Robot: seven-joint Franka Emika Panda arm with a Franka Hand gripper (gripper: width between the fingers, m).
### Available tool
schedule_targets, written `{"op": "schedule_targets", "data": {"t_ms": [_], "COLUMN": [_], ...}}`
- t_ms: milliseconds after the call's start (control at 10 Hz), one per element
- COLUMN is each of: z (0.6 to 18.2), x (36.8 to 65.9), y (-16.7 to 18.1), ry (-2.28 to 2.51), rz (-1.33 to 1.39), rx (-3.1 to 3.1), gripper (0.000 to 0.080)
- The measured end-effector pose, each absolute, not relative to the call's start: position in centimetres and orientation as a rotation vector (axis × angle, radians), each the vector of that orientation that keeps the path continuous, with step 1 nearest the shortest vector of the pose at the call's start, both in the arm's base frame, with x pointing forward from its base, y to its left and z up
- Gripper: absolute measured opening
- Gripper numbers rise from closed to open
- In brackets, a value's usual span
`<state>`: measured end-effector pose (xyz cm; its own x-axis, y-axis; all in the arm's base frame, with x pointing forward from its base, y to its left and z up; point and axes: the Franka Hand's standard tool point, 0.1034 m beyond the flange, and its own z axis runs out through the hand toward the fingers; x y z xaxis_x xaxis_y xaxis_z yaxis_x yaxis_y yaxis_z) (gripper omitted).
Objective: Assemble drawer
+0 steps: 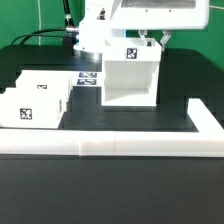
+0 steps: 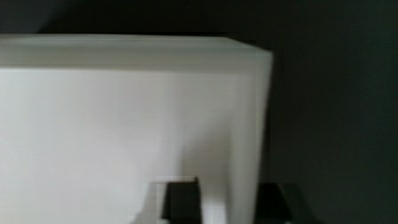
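Note:
A white open-fronted drawer box (image 1: 130, 80) stands upright in the middle of the dark table, its opening toward the camera. My gripper (image 1: 157, 42) comes down on the box's top edge at the rear, on the exterior view's right. In the wrist view the two dark fingers (image 2: 175, 200) straddle the box's thin side wall (image 2: 228, 195), which fills the gap between them, so the gripper is closing on that wall. Two smaller white drawer parts (image 1: 45, 98) with marker tags lie side by side at the exterior view's left.
A white L-shaped fence (image 1: 120, 146) runs along the table's front and up the exterior view's right side. The marker board (image 1: 88, 78) lies flat behind the box on its left. The arm's white body (image 1: 150, 12) hangs above the box.

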<state>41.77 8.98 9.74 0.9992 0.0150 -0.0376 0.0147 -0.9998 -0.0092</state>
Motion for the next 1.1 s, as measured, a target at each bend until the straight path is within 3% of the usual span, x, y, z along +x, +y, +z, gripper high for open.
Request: {"op": "schedule_targets", "data": {"t_ms": [600, 1100], "z": [9.7, 9.8], "x": [42.2, 50.4], "y": [8.8, 8.0], "ry": [-0.059, -0.041], "rz": [0.056, 0.000], "rx": [-3.129, -3.107], "gripper": [0.0036, 0.0038]}}
